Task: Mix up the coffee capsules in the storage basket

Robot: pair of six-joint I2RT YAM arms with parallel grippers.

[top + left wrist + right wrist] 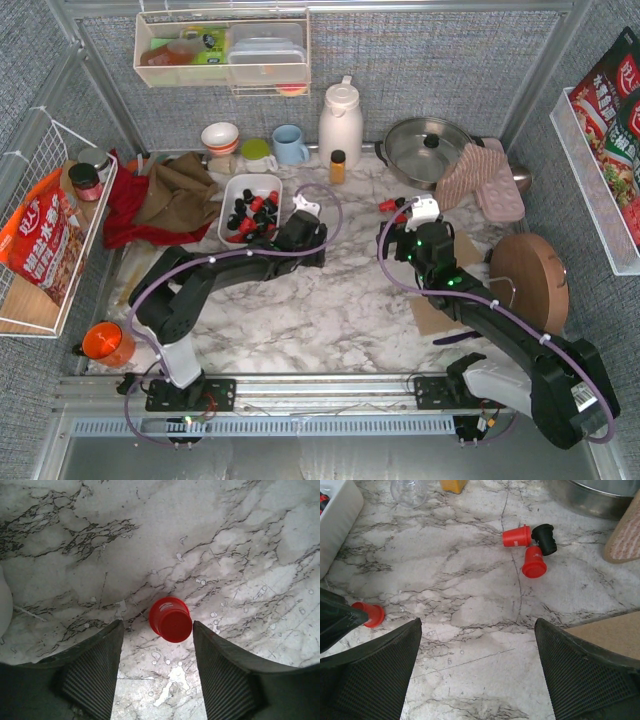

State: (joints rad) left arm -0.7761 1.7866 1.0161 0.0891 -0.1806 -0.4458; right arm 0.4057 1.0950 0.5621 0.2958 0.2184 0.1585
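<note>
The white storage basket (232,196) holds several red and black coffee capsules (255,212); its corner shows in the right wrist view (335,520). My left gripper (303,220) is open just right of the basket. In its wrist view a red capsule (170,619) stands on the marble just ahead of the gap between the fingertips, left gripper (157,625). My right gripper (418,222) (477,630) is open and empty. Ahead of it lie two red capsules (516,536) (534,562) and a black one (543,537). Another red capsule (370,614) lies at the left.
An amber bottle (338,165), a white jug (340,120), a steel pan (425,145) and a mitt (480,170) stand behind. A round wooden board (528,268) lies at the right. Cloths (165,195) and a wire rack (40,230) are at the left.
</note>
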